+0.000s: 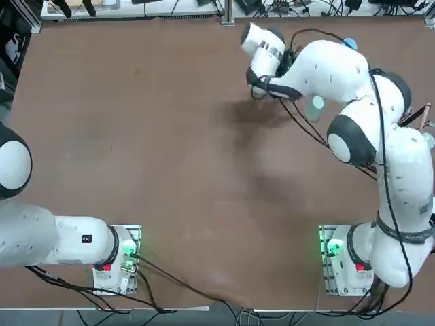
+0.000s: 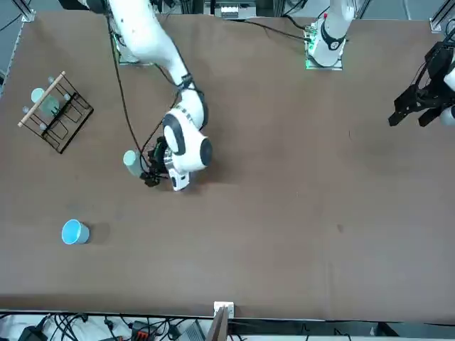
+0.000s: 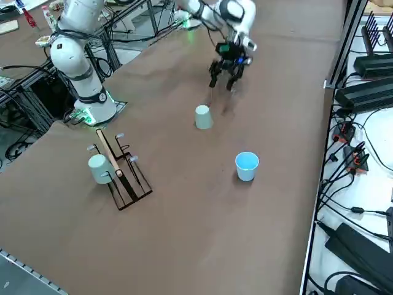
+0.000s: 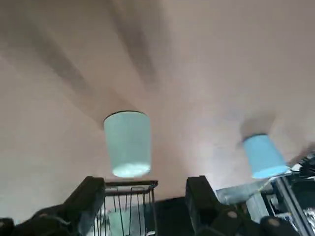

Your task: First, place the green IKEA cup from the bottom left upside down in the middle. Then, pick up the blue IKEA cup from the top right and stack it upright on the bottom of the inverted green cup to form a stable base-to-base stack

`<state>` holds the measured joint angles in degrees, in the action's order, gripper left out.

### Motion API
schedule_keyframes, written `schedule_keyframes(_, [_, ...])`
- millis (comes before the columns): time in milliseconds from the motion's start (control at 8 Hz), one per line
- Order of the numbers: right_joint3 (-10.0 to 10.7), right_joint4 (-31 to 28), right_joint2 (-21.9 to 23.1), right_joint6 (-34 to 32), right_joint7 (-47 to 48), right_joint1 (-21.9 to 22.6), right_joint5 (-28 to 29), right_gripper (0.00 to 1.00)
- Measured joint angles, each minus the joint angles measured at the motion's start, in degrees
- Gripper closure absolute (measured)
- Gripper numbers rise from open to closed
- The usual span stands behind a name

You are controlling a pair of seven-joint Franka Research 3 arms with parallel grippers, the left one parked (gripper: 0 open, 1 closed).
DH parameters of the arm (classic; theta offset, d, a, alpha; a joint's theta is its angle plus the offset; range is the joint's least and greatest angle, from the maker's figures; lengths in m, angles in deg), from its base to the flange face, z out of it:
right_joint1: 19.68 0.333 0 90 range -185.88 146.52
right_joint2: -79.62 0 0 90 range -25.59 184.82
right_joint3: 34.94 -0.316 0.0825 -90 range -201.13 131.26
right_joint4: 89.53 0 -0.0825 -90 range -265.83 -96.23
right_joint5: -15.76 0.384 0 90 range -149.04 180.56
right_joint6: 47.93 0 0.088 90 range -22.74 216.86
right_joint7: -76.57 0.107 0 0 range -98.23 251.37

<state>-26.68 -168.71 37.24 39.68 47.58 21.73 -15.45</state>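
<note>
The brown table (image 3: 184, 203) carried a wire rack (image 3: 123, 172), while the right gripper (image 3: 225, 74), fingers apart and empty, hung just beyond the inverted green IKEA cup (image 3: 202, 117), and the upright blue IKEA cup (image 3: 246, 166) stood near that green cup.

I can read no text, brand, number or sign anywhere. The green cup (image 3: 202, 117) and the blue cup (image 3: 247, 166) are plain. My right gripper (image 3: 225, 75) bears no label I can make out, and the small red mark on the parked arm is too small to read.
</note>
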Motion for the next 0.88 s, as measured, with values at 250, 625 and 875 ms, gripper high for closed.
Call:
schedule_keyframes(250, [1.18,5.66,2.52,-0.16,-0.32,-1.51,0.45,0.00])
schedule_keyframes(625, [5.04,12.00,3.01,0.10,-3.52,-8.58,3.28,0.00])
schedule_keyframes(875, [5.57,12.46,2.82,1.95,-3.83,-17.50,12.19,0.00])
